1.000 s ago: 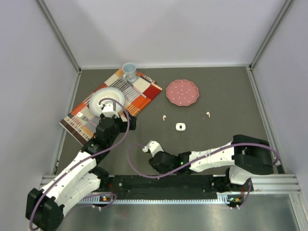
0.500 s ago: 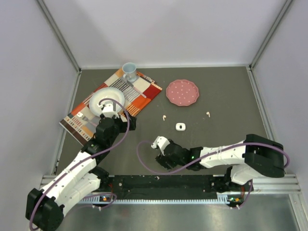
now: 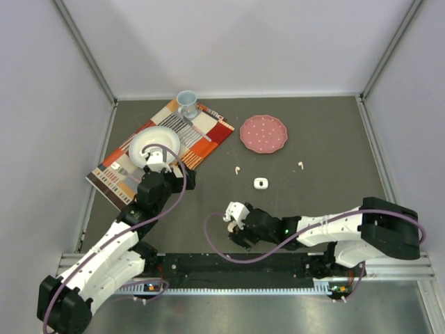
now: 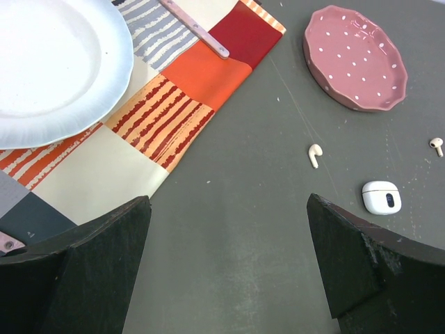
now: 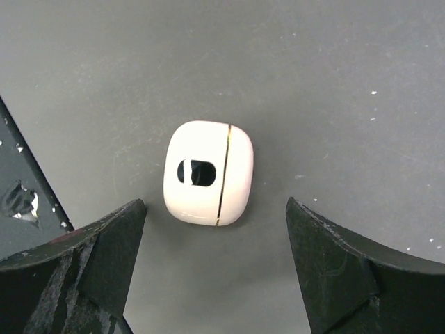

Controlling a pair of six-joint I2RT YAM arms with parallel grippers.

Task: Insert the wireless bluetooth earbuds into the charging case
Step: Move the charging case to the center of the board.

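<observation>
Charging case, glossy rounded white square, lies between spread right fingers; left fingers spread.

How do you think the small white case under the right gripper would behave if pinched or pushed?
The white case looks smooth and rounded, so it may slip from the right gripper. Lying flat, it should slide rather than roll. Its seam suggests a lid that might open.
</observation>
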